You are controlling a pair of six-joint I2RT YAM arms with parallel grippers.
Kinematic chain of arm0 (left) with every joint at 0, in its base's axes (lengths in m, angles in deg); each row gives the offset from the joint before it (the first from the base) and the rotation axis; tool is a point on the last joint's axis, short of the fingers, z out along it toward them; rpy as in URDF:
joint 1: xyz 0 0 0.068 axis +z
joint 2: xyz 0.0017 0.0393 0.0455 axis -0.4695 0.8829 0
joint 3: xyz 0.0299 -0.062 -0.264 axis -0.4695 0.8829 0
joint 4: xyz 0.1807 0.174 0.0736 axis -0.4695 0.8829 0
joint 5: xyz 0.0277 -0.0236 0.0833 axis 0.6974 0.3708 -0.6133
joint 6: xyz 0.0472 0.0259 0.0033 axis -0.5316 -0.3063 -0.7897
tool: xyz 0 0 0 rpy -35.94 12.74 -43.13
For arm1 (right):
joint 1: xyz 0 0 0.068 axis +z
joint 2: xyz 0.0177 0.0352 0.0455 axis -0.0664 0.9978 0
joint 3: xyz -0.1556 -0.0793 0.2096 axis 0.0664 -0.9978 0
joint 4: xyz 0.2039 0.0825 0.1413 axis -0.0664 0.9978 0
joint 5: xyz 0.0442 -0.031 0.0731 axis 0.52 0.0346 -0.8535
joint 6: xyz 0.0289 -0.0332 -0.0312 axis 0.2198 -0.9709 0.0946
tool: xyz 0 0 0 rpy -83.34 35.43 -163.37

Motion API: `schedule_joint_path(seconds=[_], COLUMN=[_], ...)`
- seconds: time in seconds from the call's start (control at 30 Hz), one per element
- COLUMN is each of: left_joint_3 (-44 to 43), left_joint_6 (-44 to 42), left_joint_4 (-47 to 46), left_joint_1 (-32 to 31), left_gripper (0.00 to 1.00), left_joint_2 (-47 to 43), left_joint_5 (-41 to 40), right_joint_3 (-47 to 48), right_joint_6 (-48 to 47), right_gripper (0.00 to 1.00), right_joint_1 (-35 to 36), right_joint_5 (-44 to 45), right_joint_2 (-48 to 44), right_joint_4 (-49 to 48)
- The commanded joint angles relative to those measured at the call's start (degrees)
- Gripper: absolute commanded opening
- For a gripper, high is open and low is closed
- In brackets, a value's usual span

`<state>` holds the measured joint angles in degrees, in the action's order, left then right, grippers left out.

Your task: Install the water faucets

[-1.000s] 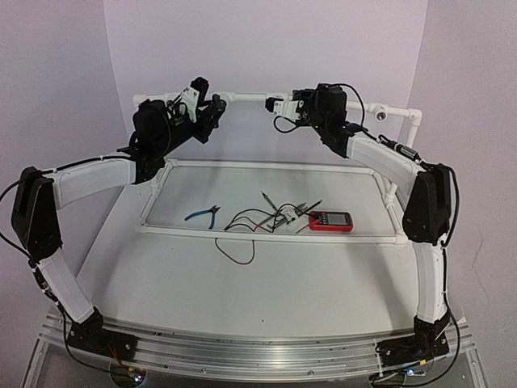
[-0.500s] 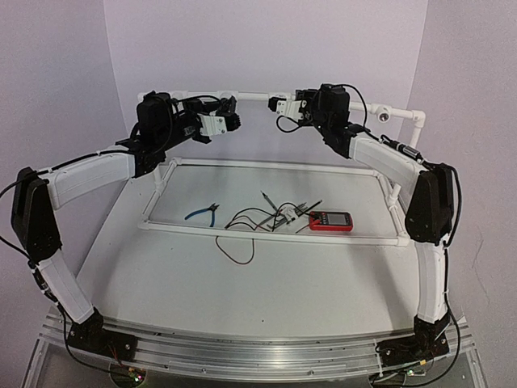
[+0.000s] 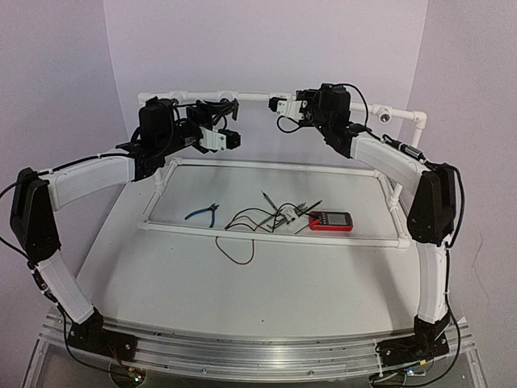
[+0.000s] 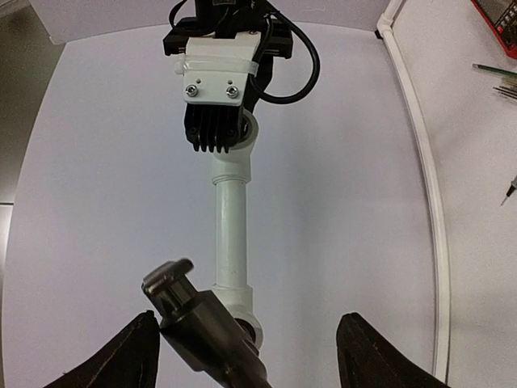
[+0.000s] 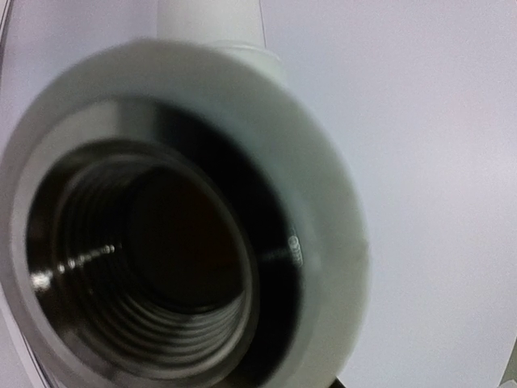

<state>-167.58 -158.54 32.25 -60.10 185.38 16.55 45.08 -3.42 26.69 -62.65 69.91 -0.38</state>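
1. The left tool (image 4: 249, 319) is held wide, with the faucet (image 4: 206, 327) between its jaws, ungripped.
2. The faucet appears seated in the white fitting (image 4: 238, 303) at the near end of the pipe (image 4: 230, 226). It should be re-gripped squarely and turned along the thread's axis.
3. The right tool (image 4: 216, 133) is seen at the far fitting (image 4: 234, 158); whether it grips cannot be told.

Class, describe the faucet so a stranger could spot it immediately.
Find the white pipe rail raised at the back. On it, inside the open left pincer, sits the faucet: dark grey metal with a short lever, unlike the round white sockets.
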Motion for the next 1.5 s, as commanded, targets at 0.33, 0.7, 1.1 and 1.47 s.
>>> schedule_joint_path(seconds=[0.33,0.7,1.1,1.47], left_joint_3=[1.5,-0.8,0.6,-1.0], left_joint_6=[39.6,122.3,117.8,110.0], left_joint_4=[10.9,6.2,3.9,4.2], left_joint_1=[2.2,17.0,16.4,15.4], left_gripper=[0.88,0.71,0.73,0.63], left_joint_2=[-12.1,-7.2,-4.8,-3.4], left_joint_5=[2.8,35.7,36.8,38.0], right_joint_3=[-1.4,-3.4,-14.4,-14.8], right_joint_6=[14.0,15.9,21.1,46.8], right_gripper=[0.31,0.45,0.98,0.95], right_joint_1=[0.9,0.9,1.0,2.6], right_joint_5=[-0.4,-0.2,-1.5,-14.6], right_joint_2=[-4.1,-5.3,-15.9,-26.9], right_joint_4=[-1.9,-1.9,-1.7,13.8])
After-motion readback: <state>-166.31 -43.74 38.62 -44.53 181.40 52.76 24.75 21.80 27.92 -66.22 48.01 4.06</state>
